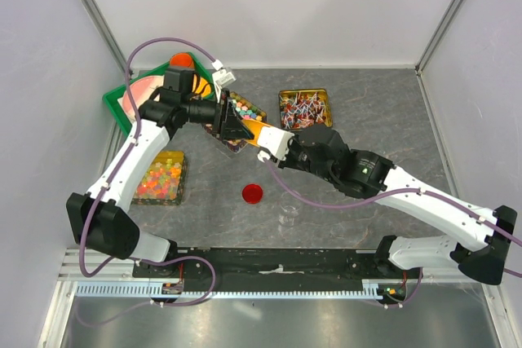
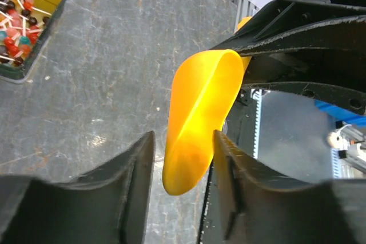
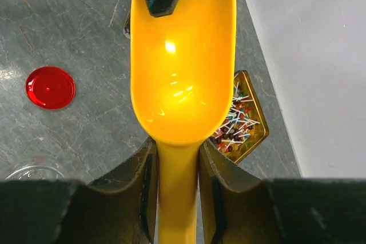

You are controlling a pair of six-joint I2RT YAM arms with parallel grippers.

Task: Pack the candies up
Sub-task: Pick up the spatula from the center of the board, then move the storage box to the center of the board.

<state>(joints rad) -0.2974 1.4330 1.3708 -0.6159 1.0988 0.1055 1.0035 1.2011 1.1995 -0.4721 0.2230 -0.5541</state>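
Right hand (image 3: 177, 152) grips the scoop (image 3: 180, 72); left hand (image 2: 183, 141) is open around it. Next, I think: dig into the candies (image 1: 247, 109) beside the scoop.

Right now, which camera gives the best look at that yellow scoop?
The right wrist view: the yellow scoop fills it, its empty bowl face-on and its handle between the right gripper's fingers. The left wrist view shows it edge-on between the left gripper's fingers. The top view shows only a small sliver between the grippers.
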